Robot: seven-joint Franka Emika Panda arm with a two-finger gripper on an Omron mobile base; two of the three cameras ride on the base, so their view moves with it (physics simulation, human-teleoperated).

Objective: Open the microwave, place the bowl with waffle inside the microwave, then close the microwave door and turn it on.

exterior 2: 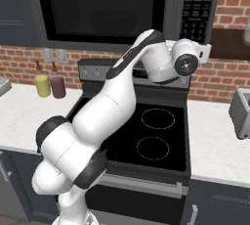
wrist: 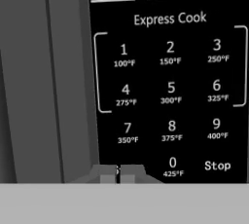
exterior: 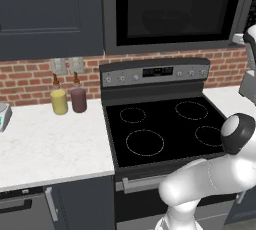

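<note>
The microwave [exterior: 170, 9] [exterior 2: 107, 9] hangs above the stove with the microwave door [exterior 2: 105, 4] closed. Through its dark glass a faint round shape shows, the bowl [exterior: 165, 21] [exterior 2: 114, 22]; I cannot make out the waffle. My arm reaches up to the control panel [exterior 2: 197, 4] at the microwave's right. In the hand view my gripper [wrist: 118, 173] is shut, its tips pressed together right at the keypad [wrist: 170, 86], low and left of the 0 key, below the 7. The door's grey vertical handle [wrist: 53, 72] runs along the left of that view.
Below lies a black stove [exterior: 165, 129] with four burner rings. A yellow jar [exterior: 59, 101] and a maroon jar [exterior: 78, 99] stand on the white counter [exterior: 50, 144] to its left. A grey box [exterior 2: 241, 111] sits on the right counter. A dark cabinet hangs to the left of the microwave.
</note>
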